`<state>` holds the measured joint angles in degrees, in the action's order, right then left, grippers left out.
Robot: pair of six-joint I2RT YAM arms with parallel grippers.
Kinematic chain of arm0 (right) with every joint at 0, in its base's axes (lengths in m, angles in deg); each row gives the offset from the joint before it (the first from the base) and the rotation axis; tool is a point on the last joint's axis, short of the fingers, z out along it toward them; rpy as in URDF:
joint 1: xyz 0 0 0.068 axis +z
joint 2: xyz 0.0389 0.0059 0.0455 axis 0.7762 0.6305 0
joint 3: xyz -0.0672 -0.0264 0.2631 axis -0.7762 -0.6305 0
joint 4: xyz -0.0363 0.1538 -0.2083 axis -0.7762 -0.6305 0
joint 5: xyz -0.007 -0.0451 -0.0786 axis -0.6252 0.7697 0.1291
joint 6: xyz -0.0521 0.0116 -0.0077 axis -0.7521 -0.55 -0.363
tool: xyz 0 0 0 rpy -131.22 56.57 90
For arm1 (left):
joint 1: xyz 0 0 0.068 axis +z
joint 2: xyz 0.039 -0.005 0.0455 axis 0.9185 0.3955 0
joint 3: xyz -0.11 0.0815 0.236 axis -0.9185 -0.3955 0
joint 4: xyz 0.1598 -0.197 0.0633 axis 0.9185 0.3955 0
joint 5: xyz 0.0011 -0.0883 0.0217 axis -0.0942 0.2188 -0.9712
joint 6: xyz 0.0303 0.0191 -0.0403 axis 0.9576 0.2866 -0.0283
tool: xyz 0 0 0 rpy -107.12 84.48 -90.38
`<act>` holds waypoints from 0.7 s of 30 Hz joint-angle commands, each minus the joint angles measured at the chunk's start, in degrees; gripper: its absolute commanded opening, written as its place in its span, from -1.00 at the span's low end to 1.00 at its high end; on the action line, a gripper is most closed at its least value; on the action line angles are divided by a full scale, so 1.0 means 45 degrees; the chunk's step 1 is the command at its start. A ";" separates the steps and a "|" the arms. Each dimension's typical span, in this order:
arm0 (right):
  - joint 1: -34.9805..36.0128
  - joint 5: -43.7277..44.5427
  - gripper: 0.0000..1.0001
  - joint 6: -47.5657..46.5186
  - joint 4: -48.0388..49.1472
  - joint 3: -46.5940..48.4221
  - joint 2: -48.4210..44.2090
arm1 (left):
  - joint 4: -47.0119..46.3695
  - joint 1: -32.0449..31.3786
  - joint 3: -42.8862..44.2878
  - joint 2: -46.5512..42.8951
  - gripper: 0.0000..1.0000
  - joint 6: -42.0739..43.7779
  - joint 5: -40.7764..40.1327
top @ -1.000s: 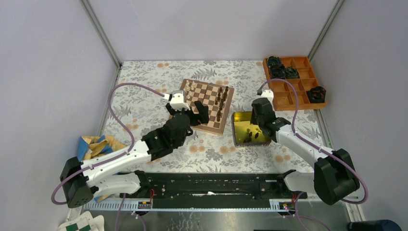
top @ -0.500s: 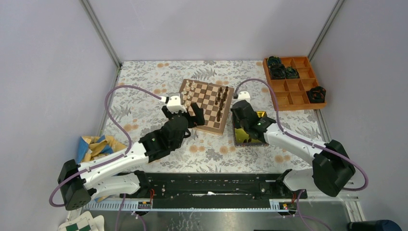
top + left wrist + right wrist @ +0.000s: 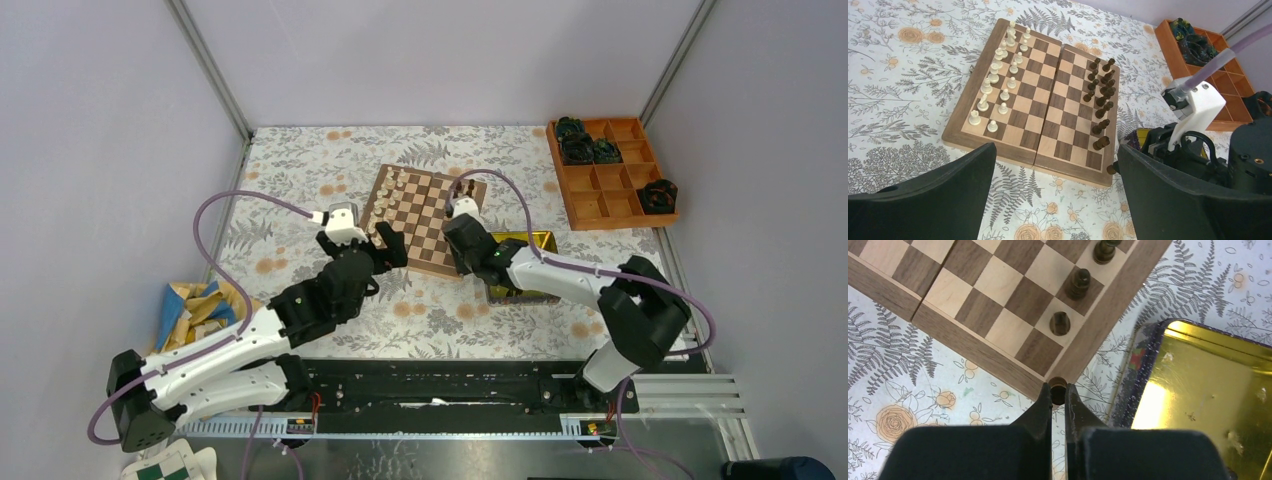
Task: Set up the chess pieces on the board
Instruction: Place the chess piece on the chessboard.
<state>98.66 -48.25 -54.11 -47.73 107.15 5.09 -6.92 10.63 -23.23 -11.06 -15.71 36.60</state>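
Dark piece (image 3: 1058, 386), clenched in the right pincer (image 3: 1058, 393), hangs just off the board's (image 3: 1108, 315) near corner, beside the tin (image 3: 1208, 385). The empty corner square (image 3: 1040, 352) lies straight ahead. Only the piece's round top shows, so its kind is unclear. The left pincer (image 3: 1056, 150) gapes empty, farther off.

Plain lilac-grey walls (image 3: 440, 60) top & both sides; alu posts (image 3: 208, 68) upper L/R; floral tablecloth (image 3: 300, 170) mid-frame; soft, even light.
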 commanded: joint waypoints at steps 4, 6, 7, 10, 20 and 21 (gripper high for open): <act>0.0377 0.0046 -1.00 -0.0407 0.0363 0.1439 0.0918 | 0.0536 0.0115 -0.0285 -0.0497 0.98 -0.0400 -0.0675; 0.0390 0.0068 -1.00 -0.0449 0.0340 0.1683 0.1155 | 0.0601 0.0122 -0.0275 -0.0515 0.98 -0.0401 -0.0687; 0.0435 0.0067 -1.00 -0.0498 0.0322 0.1871 0.1425 | 0.0627 0.0109 -0.0314 -0.0550 0.98 -0.0400 -0.0687; 0.0445 0.0126 -1.00 -0.0556 0.0256 0.2058 0.1656 | 0.0627 0.0136 -0.0332 -0.0602 0.98 -0.0386 -0.0687; 0.0463 0.0492 -1.00 -0.0636 0.0087 0.2366 0.2027 | 0.0568 0.0135 -0.0286 -0.0612 0.98 -0.0283 -0.0626; 0.0478 0.0541 -1.00 -0.0636 0.0072 0.2362 0.2059 | 0.0568 0.0132 -0.0281 -0.0610 0.98 -0.0283 -0.0614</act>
<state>100.17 -48.06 -56.23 -47.66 115.06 13.90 -3.80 10.74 -24.19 -13.05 -16.56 35.64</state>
